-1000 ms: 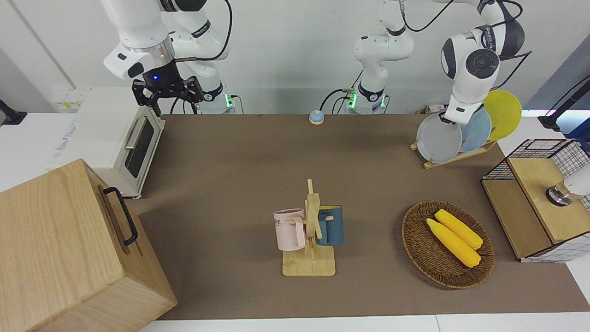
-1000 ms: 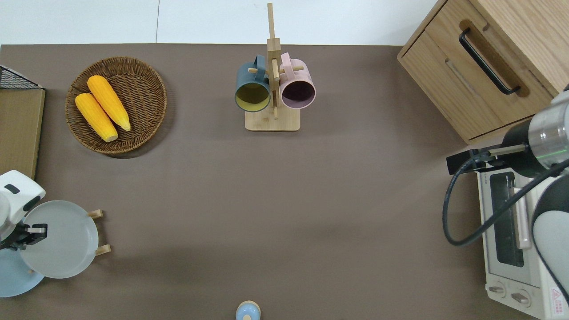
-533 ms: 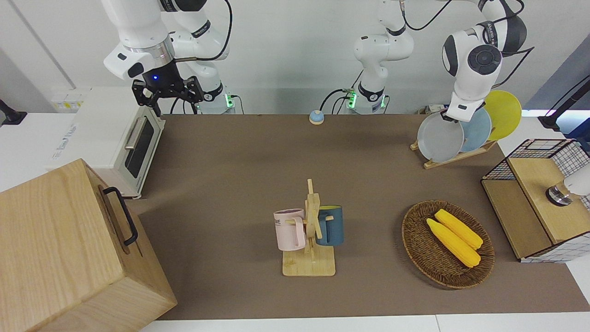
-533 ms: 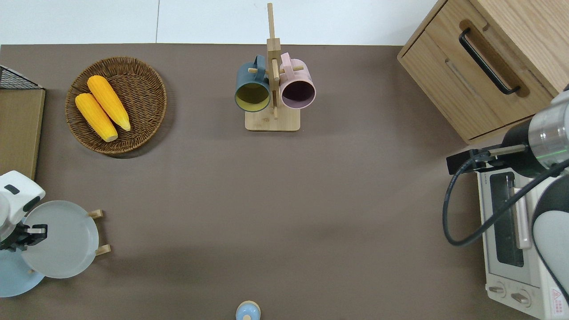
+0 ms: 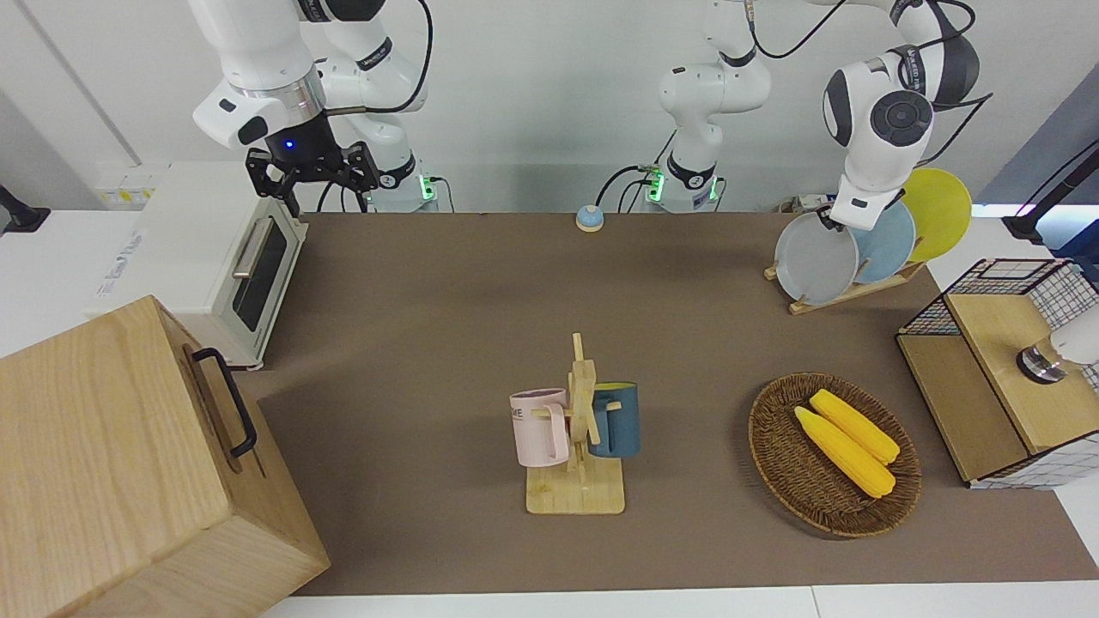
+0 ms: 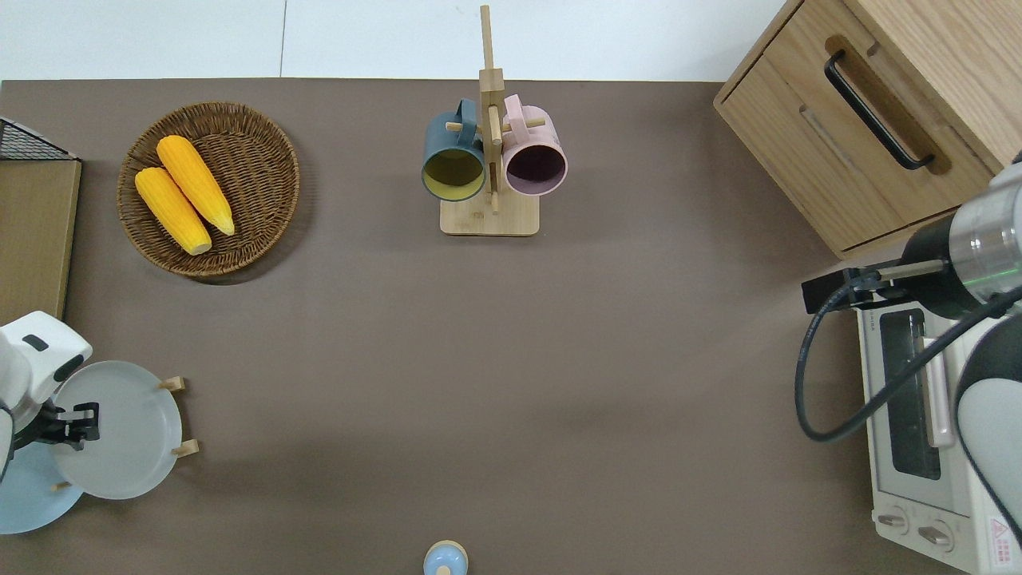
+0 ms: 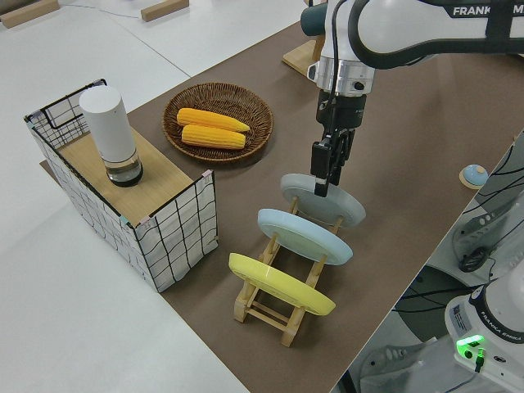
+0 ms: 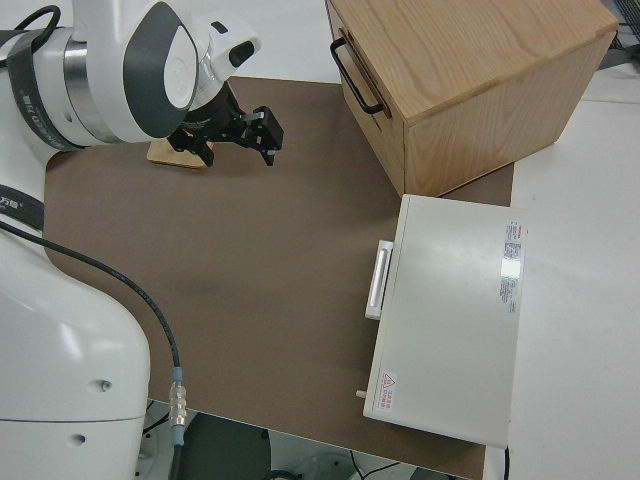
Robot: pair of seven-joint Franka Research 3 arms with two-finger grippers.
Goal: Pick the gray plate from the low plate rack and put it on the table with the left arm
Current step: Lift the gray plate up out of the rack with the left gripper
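The left end effector (image 7: 322, 173) pinches the upper rim of the gray plate (image 7: 327, 199), which leans in the low plate rack (image 7: 282, 304) at the left arm's end of the surface (image 6: 511, 359). In the overhead view, at the plate's 8 o'clock, a light blue plate (image 7: 304, 236) sits just beside it. At its 12 o'clock, well apart, lies a wicker basket (image 6: 263, 172) of corn (image 6: 184, 194). The right arm is parked, its end effector (image 5: 313, 174) spread.

Bright, even indoor light, all views sharp.
Soft short shadows fall on the brown bench (image 5: 446, 300) under the mug stand (image 5: 580, 429) and wicker basket (image 5: 786, 481); faint broad arm shadows mid-bench; no glare; slight wide-angle bending toward front-view edges.
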